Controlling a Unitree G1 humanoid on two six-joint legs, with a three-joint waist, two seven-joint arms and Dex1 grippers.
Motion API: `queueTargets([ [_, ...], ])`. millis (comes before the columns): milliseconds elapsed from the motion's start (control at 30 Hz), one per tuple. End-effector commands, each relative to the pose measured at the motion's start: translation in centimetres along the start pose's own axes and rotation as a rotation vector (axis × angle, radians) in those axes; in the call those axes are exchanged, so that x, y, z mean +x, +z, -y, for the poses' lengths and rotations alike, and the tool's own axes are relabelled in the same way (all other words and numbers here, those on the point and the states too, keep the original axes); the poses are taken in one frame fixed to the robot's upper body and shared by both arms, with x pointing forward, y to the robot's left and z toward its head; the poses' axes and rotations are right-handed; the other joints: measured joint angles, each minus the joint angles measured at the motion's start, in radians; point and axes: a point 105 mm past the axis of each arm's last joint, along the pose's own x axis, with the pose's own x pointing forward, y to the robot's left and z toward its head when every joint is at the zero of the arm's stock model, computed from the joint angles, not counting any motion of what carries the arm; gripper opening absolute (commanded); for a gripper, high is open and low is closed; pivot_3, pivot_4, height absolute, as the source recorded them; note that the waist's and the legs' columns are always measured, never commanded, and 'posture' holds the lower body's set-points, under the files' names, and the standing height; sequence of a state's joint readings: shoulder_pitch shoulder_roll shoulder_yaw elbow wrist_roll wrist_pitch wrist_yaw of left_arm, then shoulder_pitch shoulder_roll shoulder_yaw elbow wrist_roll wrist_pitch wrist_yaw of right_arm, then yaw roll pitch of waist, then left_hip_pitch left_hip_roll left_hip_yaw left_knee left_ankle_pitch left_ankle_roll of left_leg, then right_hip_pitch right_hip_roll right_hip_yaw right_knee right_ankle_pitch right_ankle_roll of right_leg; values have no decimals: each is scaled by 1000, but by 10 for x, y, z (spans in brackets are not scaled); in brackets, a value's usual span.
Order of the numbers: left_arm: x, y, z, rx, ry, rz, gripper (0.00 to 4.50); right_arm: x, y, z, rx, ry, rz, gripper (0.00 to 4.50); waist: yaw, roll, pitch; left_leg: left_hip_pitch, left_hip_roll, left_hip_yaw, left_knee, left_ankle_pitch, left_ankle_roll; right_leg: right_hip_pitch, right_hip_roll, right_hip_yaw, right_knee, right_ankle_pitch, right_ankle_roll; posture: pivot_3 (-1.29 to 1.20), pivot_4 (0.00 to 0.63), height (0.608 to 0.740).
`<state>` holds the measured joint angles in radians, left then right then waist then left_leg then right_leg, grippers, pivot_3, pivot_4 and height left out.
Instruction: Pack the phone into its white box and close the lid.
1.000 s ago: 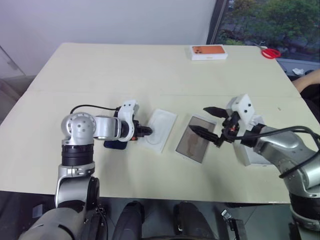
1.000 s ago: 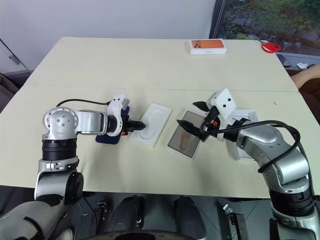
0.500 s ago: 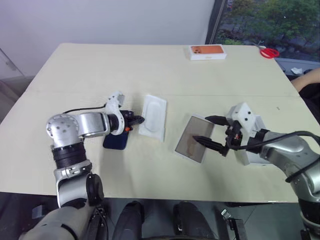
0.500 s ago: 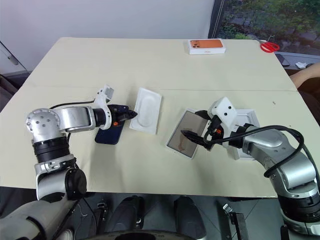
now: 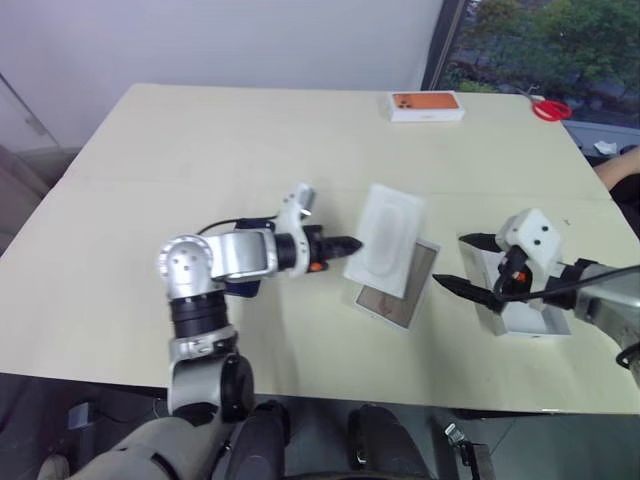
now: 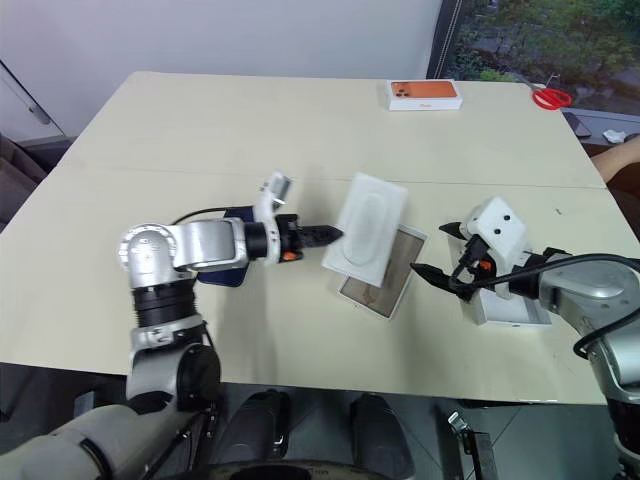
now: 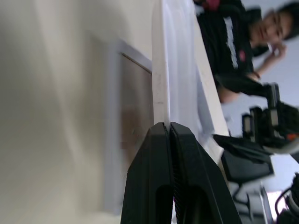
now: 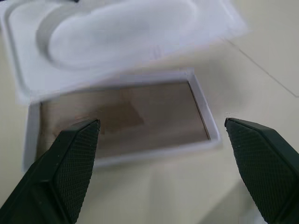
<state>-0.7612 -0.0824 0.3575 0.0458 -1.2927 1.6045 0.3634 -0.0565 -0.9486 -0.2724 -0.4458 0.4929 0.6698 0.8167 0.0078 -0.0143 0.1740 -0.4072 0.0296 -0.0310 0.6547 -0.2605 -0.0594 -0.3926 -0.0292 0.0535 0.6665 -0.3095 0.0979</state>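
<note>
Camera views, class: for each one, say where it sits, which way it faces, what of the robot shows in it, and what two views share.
Left and right eye views: on the head, looking forward and down over the table; both arms show, the left gripper shut on the white insert.
Left wrist view: along its shut fingers, which pinch the insert's edge above the white box.
Right wrist view: between the open right gripper fingers, down at the box under the insert.
Shared: both wrist views show insert and box.
</note>
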Motion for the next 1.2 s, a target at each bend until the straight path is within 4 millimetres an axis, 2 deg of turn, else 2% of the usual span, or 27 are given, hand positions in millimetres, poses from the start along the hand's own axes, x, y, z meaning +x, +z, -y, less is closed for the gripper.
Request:
queueTargets([
  [33, 3, 2, 4, 47, 36, -1, 26, -10, 10, 6, -43, -46, 33, 4500, -6, 0, 0, 1, 0, 0, -1, 0, 0, 0, 0, 0, 0, 0, 0, 0, 150, 740],
  [433, 10, -12, -2, 132, 125, -98, 26, -8, 10, 3, -28, -61, 49, 4500, 1, 0, 0, 1, 0, 0, -1, 1, -1, 0, 1, 0, 0, 0, 0, 0, 150, 740],
  [767, 17, -18, 0, 108, 115, -107, 26, -3, 14, 2, -32, -54, 63, 4500, 3, 0, 0, 1, 0, 0, -1, 1, -2, 0, 1, 0, 0, 0, 0, 0, 150, 740],
  [867, 17, -20, -2, 112, 125, -115, 888, -3, 15, 2, -34, -50, 65, 4500, 3, 0, 0, 1, 0, 0, -1, 1, -1, 0, 1, 0, 0, 0, 0, 0, 150, 740],
  [1067, 13, -15, -3, 105, 121, -97, 3827, -2, 16, 2, -36, -47, 66, 4500, 3, 0, 0, 1, 0, 0, -1, 1, -1, 0, 1, 0, 0, 0, 0, 0, 150, 740],
  [1200, -5, 8, -1, 141, 110, -5, 3827, 5, 19, -1, -30, -46, 70, 4500, -1, 0, 0, 1, 0, 0, -1, 1, -2, 0, 1, 0, 0, 0, 0, 0, 150, 740],
])
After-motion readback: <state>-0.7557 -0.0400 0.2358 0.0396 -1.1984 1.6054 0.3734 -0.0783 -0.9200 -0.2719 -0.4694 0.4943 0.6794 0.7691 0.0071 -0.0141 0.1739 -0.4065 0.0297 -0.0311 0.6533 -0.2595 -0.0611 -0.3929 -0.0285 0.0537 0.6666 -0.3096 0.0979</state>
